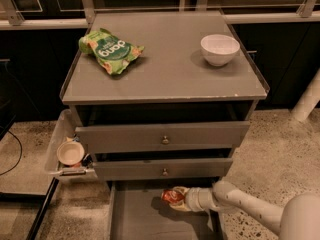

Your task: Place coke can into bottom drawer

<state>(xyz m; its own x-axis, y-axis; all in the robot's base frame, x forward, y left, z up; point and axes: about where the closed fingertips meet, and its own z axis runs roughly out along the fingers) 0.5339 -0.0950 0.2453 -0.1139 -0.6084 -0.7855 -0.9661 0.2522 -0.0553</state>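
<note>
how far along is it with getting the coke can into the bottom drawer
Done: the bottom drawer is pulled open, and the coke can is over its floor, near the back. In hand: the gripper, reaching in from the right, is closed on the can; whether the can touches the floor is unclear. Left: set it down, let go and pull the arm out.
</note>
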